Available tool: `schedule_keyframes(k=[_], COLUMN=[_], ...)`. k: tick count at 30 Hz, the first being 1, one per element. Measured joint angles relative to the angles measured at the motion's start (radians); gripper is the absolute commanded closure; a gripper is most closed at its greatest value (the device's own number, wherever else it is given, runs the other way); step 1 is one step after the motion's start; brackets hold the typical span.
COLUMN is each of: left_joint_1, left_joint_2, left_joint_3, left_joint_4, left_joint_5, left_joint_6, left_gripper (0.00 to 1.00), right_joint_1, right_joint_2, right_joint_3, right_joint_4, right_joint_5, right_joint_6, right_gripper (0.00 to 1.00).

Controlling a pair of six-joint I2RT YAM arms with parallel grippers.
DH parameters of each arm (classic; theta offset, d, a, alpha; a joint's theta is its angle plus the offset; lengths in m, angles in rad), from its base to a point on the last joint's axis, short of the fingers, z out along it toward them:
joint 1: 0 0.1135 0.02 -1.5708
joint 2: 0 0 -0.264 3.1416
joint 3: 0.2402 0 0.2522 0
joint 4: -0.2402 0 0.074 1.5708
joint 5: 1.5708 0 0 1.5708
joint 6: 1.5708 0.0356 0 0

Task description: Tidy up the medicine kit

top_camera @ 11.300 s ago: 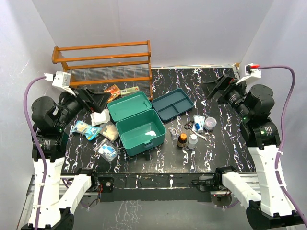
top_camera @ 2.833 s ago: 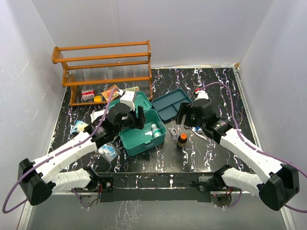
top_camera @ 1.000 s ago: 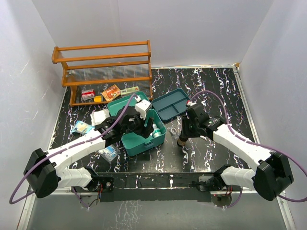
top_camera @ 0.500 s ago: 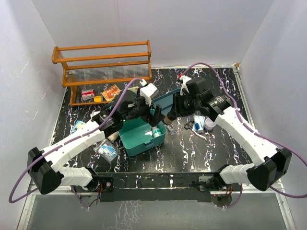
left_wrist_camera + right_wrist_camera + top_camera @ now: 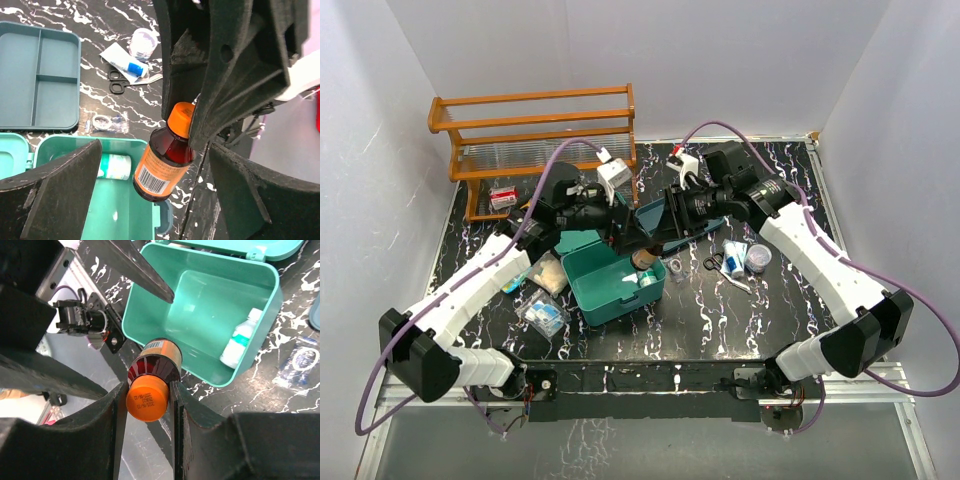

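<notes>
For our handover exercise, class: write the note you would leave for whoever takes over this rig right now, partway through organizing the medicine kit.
Grippers: left gripper open and empty beside the amber bottle; right gripper shut on that bottle's orange cap, above the open medicine kit's edge.
Done: white bottle lies in the kit.
To do: lower and release the amber bottle; pack scissors, tube, jar and packets; close the lid.

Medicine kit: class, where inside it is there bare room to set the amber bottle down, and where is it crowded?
In the medicine kit, the floor is bare from the lid side to the front wall, except along the wall nearest the clear packet, where the white bottle lies. That strip is crowded.
</notes>
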Motion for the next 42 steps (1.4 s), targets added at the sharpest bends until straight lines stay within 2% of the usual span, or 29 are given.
schedule_keyframes(k=[3, 13, 28, 31, 34, 36, 38, 40, 42], left_joint_1=[0.036, 0.037, 0.037, 0.037, 0.037, 0.037, 0.035, 0.034, 0.034], left_joint_2=[-0.023, -0.017, 0.035, 0.057, 0.060, 0.060, 0.058, 0.057, 0.048], left_joint_3=[0.000, -0.007, -0.035, -0.035, -0.035, -0.035, -0.037, -0.042, -0.066], left_joint_4=[0.000, -0.014, -0.064, -0.068, -0.067, -0.066, -0.063, -0.054, -0.035], left_joint_5=[0.088, 0.262, 0.340, 0.352, 0.361, 0.368, 0.362, 0.341, 0.293], left_joint_6=[-0.014, -0.075, -0.048, -0.045, -0.038, -0.026, -0.006, 0.006, 0.013], left_gripper=[0.16, 0.21, 0.36, 0.42, 0.59, 0.66, 0.71, 0.72, 0.72], right_joint_1=[-0.010, -0.010, -0.010, -0.010, -0.010, -0.011, -0.011, -0.014, -0.018], right_joint_2=[0.000, 0.017, 0.032, 0.033, 0.035, 0.035, 0.036, 0.037, 0.037], right_joint_3=[0.000, 0.000, 0.000, 0.000, -0.001, -0.002, -0.002, -0.003, -0.005], right_joint_4=[-0.013, -0.022, -0.005, 0.005, 0.008, 0.012, 0.015, 0.019, 0.028], right_joint_5=[-0.056, -0.182, -0.260, -0.257, -0.257, -0.245, -0.235, -0.224, -0.207], right_joint_6=[-0.010, -0.018, -0.020, -0.024, -0.023, -0.024, -0.023, -0.013, 0.000], right_gripper=[0.89, 0.89, 0.88, 0.87, 0.80, 0.69, 0.55, 0.50, 0.39])
